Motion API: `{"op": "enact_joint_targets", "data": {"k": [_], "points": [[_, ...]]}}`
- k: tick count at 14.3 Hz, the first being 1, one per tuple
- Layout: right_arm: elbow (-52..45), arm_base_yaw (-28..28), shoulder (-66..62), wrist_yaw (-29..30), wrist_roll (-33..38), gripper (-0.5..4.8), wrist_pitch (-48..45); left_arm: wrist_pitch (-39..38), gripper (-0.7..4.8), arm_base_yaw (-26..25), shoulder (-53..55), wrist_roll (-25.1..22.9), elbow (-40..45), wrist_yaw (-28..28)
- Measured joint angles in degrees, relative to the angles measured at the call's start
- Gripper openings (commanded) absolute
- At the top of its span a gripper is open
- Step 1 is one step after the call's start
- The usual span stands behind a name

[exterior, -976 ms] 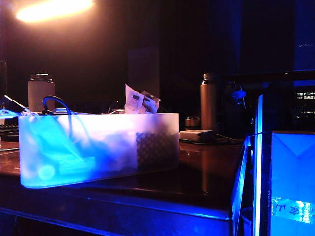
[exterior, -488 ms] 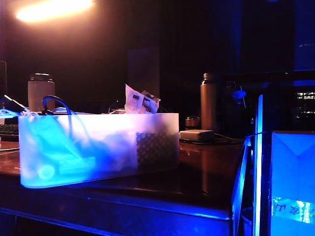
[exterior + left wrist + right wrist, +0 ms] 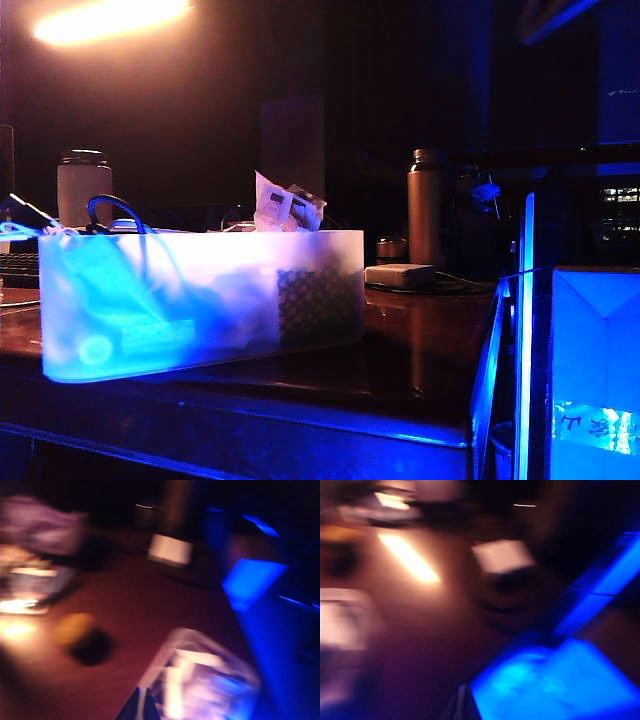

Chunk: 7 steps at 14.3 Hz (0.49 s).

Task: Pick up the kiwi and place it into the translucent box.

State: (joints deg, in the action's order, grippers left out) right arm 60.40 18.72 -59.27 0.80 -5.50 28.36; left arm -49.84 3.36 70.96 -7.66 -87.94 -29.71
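We see the wide frosted translucent box [image 3: 200,300] on the dark wooden table [image 3: 420,350], left of centre, clutter and a checkered patch blurred behind its wall. The kiwi may be the dim brownish smudge [image 3: 75,627] on the tabletop beyond the box; we cannot confirm. Both wrist views are smeared. The left gripper [image 3: 142,707] tips are pressed together above the box corner. The right gripper [image 3: 462,705] looks closed too, edge-cut. The blue carton [image 3: 595,370] label is unreadable.

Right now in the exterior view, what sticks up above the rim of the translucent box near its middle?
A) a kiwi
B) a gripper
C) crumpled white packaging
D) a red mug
C: crumpled white packaging pokes up over the rim of the translucent box; neither the kiwi nor any gripper shows there.
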Motion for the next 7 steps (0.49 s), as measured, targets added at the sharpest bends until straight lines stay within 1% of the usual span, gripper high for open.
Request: {"op": "enact_joint_targets", "data": {"k": [1,2,3,4,5,7], "points": [[0.00,0.31,0.00,-2.60,-0.85,-0.01,-0.07,0.15,-0.03,0.00,0.00,0.20,0.00,1.46],[0.00,0.59,0.00,-2.84,-1.49,-0.01,-0.09,0.15,-0.03,0.00,0.00,0.22,0.00,1.51],[0.00,0.98,-0.02,-0.37,-1.90,-0.01,-0.44,0.17,-0.03,0.00,0.00,0.22,-0.02,1.51],[0.00,0.98,-0.37,4.81,-2.03,-0.01,-0.79,0.15,-0.03,0.00,0.00,0.22,-0.02,1.51],[0.00,1.03,-1.29,8.70,-2.08,-0.01,-0.79,0.17,-0.03,0.00,-0.02,0.22,-0.02,1.51],[0.00,4.94,-5.77,14.49,-2.12,-0.01,0.24,0.35,-0.03,0.00,0.00,0.22,-0.02,1.46]]}}
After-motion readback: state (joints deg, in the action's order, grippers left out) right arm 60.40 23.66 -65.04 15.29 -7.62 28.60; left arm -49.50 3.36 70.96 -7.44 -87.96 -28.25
